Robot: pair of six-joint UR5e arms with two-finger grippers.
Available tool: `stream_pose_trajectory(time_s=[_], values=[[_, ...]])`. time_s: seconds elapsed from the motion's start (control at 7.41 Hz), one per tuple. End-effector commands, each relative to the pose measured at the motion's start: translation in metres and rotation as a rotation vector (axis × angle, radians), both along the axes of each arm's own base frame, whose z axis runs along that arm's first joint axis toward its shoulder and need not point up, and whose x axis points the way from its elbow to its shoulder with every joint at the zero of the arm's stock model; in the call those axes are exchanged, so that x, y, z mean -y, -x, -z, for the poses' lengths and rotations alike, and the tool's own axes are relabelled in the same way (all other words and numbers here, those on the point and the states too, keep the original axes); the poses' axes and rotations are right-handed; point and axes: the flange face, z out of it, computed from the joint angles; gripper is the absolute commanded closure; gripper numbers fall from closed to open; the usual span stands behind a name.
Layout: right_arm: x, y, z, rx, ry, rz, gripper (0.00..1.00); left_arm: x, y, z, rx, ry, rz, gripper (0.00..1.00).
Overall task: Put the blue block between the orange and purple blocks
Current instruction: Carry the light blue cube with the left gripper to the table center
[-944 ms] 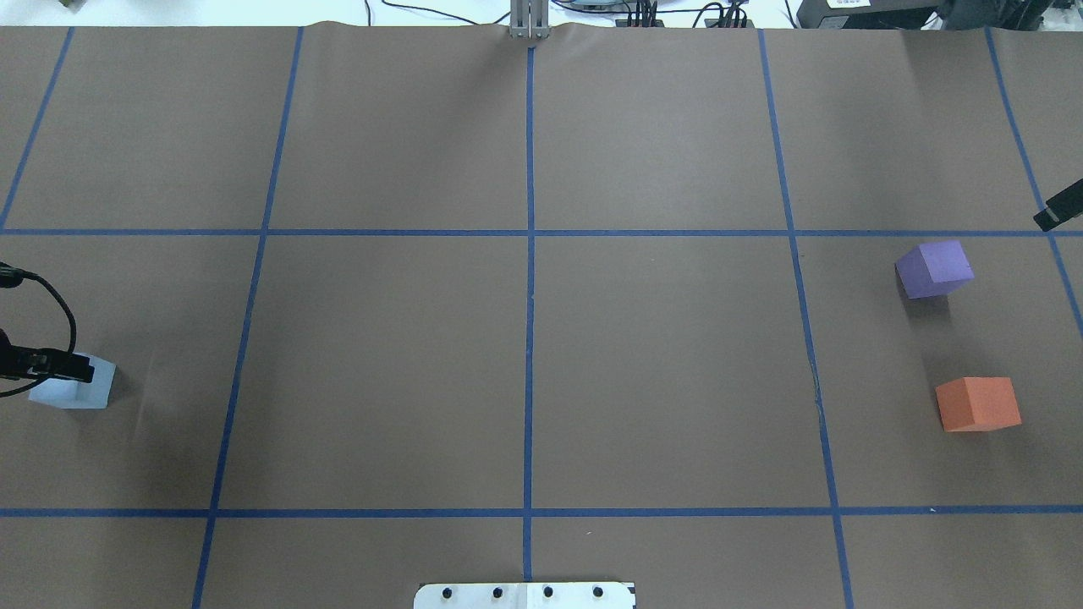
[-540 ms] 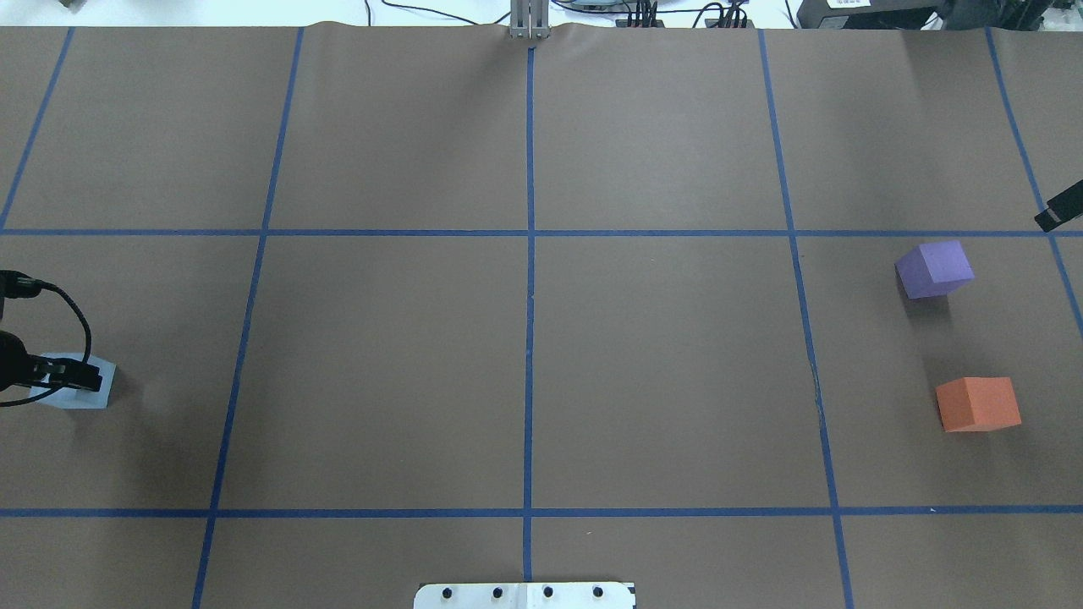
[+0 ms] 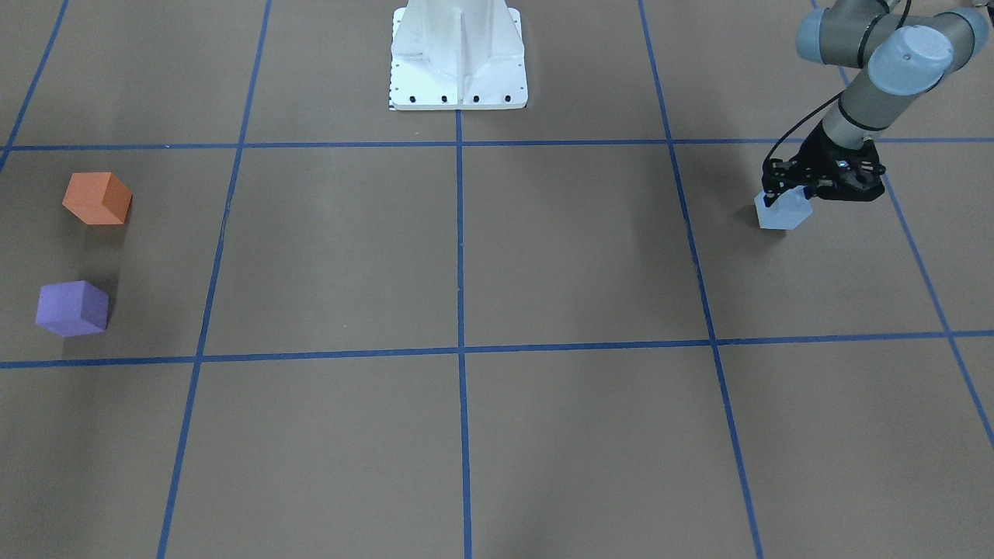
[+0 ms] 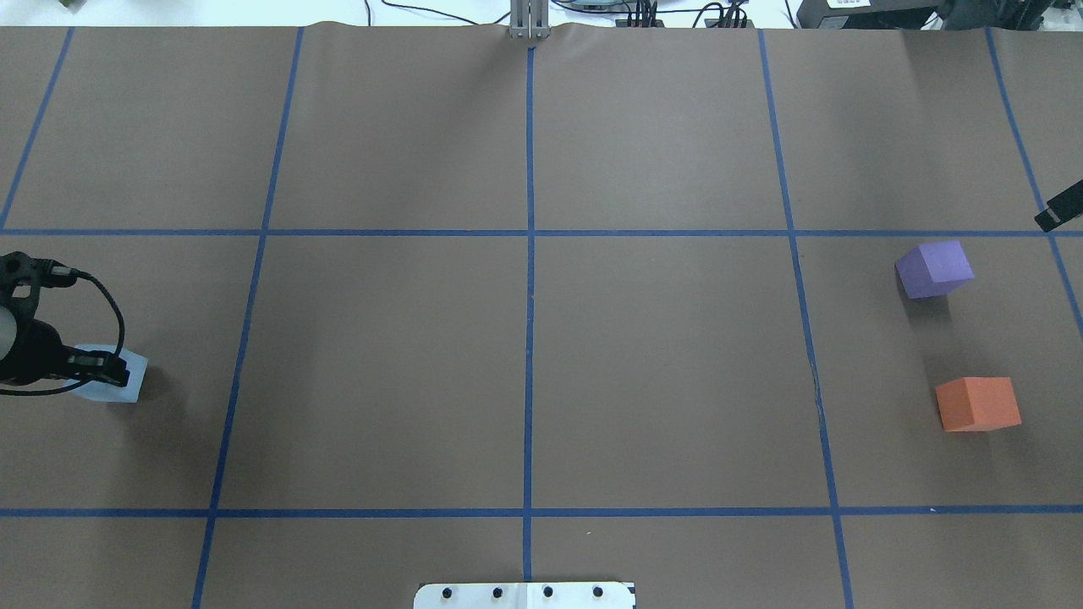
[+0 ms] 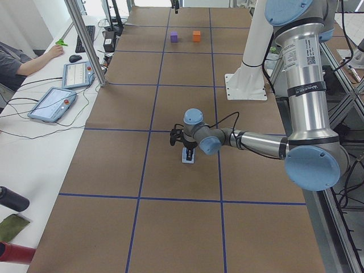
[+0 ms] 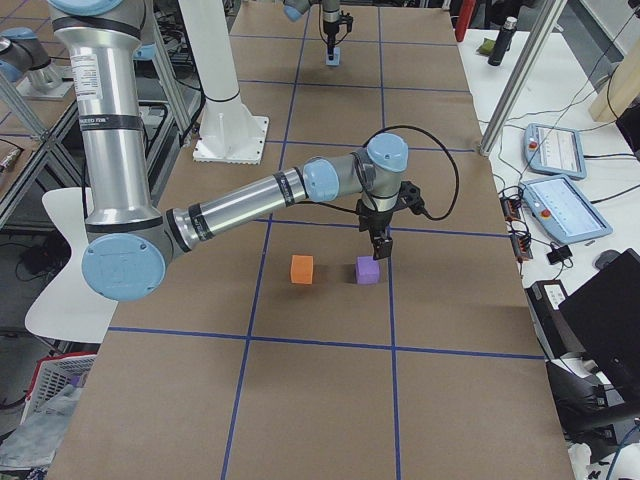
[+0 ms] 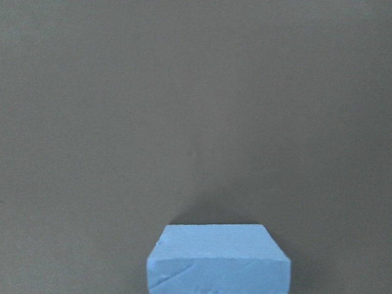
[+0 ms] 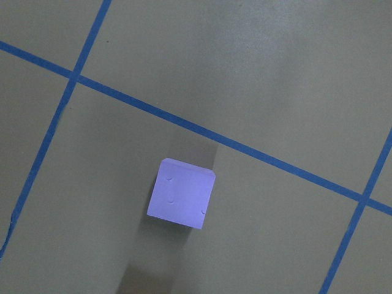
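**Long carry ahead, with the right arm parked at the goal**

The left gripper (image 4: 108, 370) has its fingers closed on the blue block (image 4: 129, 387), at the far left of the table (image 4: 660, 355) and seemingly just clear of its surface. The orange block (image 4: 978, 404) and purple block (image 4: 934, 269) sit well apart from it at the far right, with an open gap between them.

The main risk is the crossing. The fingers seem to grip only the block's upper part, so a quick sweep could twist or drop it. The right gripper (image 4: 1059, 210) hangs near the purple block (whether its fingers are wide or narrow, I cannot tell) — the two arms could meet there. The gap is also modest, so a skewed descent might nudge either neighbour.

Compared with the earlier overhead frames, the left gripper and the blue block have shifted together toward the centre — the other two blocks have not moved.
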Motion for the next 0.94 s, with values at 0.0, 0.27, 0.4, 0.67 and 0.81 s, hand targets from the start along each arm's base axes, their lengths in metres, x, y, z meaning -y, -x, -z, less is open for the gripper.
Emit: stream_pose_trajectory(time_s=[0.0,0.27,0.4,0.67,0.81], values=[[0.0,0.001,-0.001,0.0,0.001,0.001,0.0,0.047,-0.05,0.135,0.022,0.051,0.001,0.68],[0.001,0.001,0.002,0.001,-0.003,0.001,0.0,0.049,-0.132,0.24,-0.01,0.08,-0.002,0.68],[0.001,0.001,0.002,0.001,-0.005,0.001,0.0,0.054,-0.19,0.279,0.001,0.064,0.046,0.68],[0.003,0.002,0.005,0.002,-0.009,0.003,0.0,0.069,-0.281,0.345,0.005,0.078,0.065,0.67],[0.002,0.003,0.005,0.01,-0.007,0.005,0.0,0.071,-0.316,0.369,0.019,0.07,0.06,0.64]])
